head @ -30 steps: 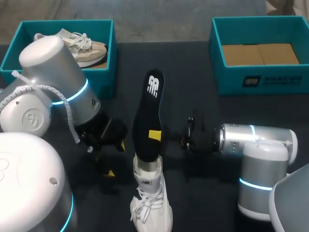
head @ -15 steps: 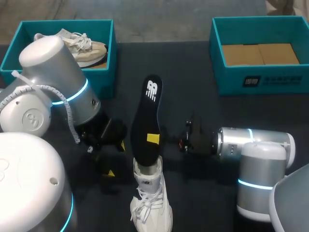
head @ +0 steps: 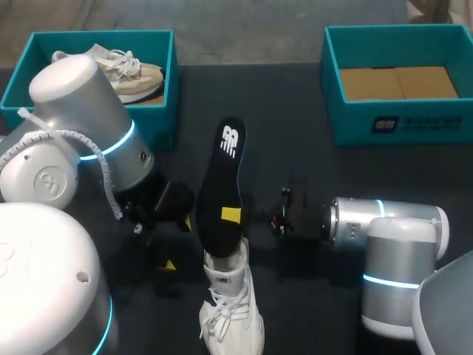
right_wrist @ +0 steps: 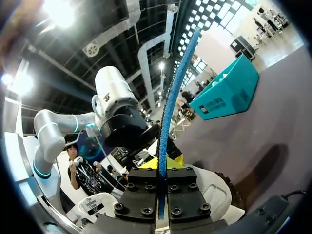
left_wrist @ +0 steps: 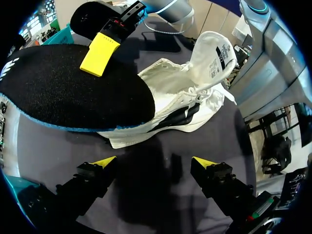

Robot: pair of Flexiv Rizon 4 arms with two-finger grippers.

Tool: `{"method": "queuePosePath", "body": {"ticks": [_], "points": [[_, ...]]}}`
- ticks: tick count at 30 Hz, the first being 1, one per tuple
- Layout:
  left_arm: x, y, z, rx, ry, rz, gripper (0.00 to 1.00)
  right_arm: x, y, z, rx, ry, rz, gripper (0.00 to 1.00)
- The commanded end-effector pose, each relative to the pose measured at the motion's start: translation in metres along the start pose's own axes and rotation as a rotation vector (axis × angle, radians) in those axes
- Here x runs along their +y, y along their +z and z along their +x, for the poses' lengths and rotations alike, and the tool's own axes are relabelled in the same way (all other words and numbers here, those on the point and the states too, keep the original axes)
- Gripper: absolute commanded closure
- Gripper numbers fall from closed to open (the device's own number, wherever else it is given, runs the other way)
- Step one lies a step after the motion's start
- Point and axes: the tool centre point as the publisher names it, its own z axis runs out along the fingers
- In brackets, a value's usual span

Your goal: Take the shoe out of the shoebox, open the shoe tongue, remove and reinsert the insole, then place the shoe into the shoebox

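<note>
Far left on the dark desk (head: 295,133), an open teal shoebox (head: 159,111) is seen with a beige sneaker (head: 126,70) lying in it. The left hand (left_wrist: 153,163) is parked low just beside the white lace-up sneaker (head: 230,310), fingers spread wide with nothing caught between them. That white sneaker is set on the desk in the middle, outside both boxes, with its tongue (left_wrist: 209,53) flipped up. A black insole with a blue edge (head: 220,177) is held with its near end at the sneaker's opening, the rest tilted up toward the far side. It's pinched edge-on by the right hand (right_wrist: 162,168), both fingers pressed against it. Far right, a second teal shoebox (head: 392,122) is found, with brown cardboard (head: 395,83) lining its bottom.
</note>
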Motion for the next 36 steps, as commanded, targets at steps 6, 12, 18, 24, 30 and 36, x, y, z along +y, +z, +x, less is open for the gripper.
{"method": "queuePosePath", "body": {"ticks": [6,12,18,24,30,36], "points": [[0.000,0.001,0.000,-0.002,0.001,-0.001,0.00,-0.009,0.003,-0.001,0.002,0.020,0.009,1.00],[0.000,0.001,0.000,-0.002,0.001,-0.001,0.00,-0.013,0.003,0.000,-0.001,0.027,0.008,1.00],[0.000,0.001,0.000,-0.002,0.001,-0.001,0.00,-0.012,0.000,0.006,-0.007,0.009,-0.002,1.00],[0.000,0.001,0.000,-0.002,0.001,-0.001,0.00,-0.008,-0.002,0.008,-0.010,-0.007,-0.004,1.00],[0.000,0.001,0.000,-0.002,0.001,-0.001,0.00,-0.003,-0.004,0.005,-0.011,-0.018,0.000,1.00],[0.000,0.001,0.000,-0.002,0.001,-0.001,0.00,0.001,-0.007,0.003,-0.011,-0.042,0.004,1.00]]}}
